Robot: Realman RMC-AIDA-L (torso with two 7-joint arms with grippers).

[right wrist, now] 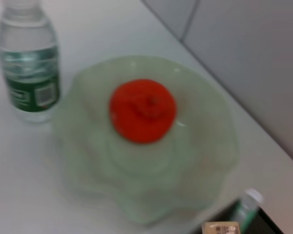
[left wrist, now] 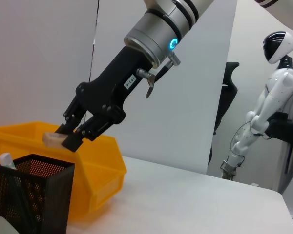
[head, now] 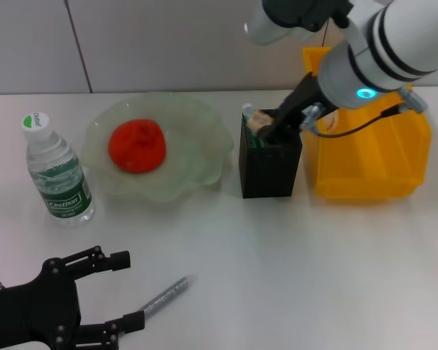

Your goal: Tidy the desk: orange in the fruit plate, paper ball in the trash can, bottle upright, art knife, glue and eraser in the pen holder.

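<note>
I logged orange [head: 136,145] plated, bottle [head: 57,173] upright, right gripper [head: 266,131] fingers pinching eraser [head: 260,120] over pen holder [head: 270,169], left gripper [head: 124,290] open near art knife [head: 166,295] at lower left.

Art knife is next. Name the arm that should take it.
Left. The left tool sits open right beside the art knife on the near table. The right tool is busy over the pen holder, gripping the eraser.

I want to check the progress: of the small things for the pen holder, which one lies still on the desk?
The art knife: it lies flat on the table beside the open left gripper. The eraser is held by the right gripper above the pen holder.
</note>
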